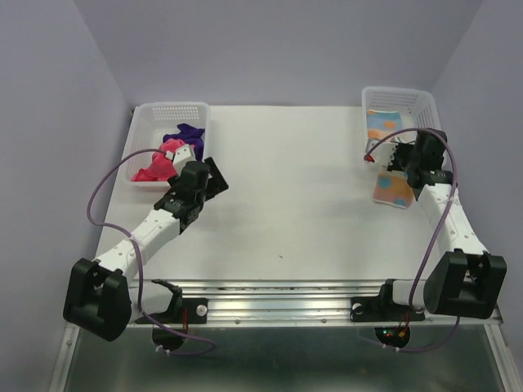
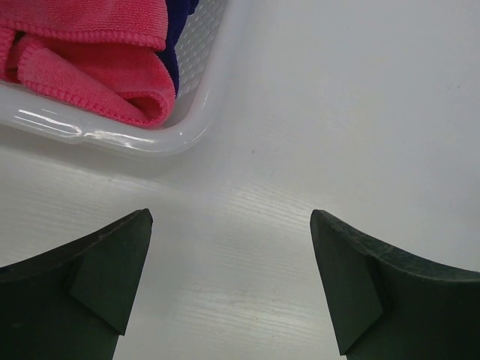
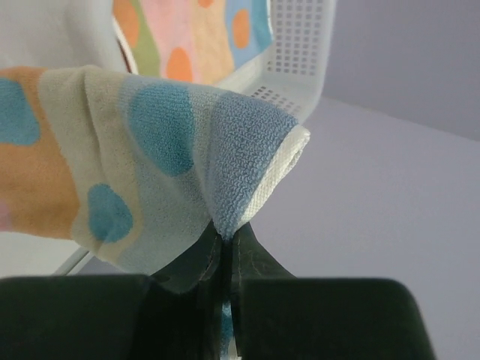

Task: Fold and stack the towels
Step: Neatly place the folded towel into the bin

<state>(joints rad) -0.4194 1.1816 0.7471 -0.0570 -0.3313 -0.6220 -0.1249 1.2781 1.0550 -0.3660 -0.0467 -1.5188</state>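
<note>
From above, the pink towel [image 1: 158, 166] and purple towel [image 1: 185, 134] lie in the left basket [image 1: 169, 106], and the blue-and-orange towel [image 1: 391, 189] is just beside the right basket [image 1: 400, 93], over the bench [image 1: 294, 196]. At the left wrist, the left end effector [image 2: 231, 219] is spread wide. At the right wrist, the right end effector [image 3: 225, 251] is pressed together — pinching the blue-and-orange towel's folded edge.

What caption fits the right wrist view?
Right gripper shut on a blue-and-orange spotted towel, white mesh basket behind.

Looped terry cloth on your blotched towel [image 3: 157, 135], glossy white plastic basket [image 2: 135, 139] ahead of your left gripper [image 2: 231, 217], smooth matt table [image 2: 360, 112] beneath it.
</note>
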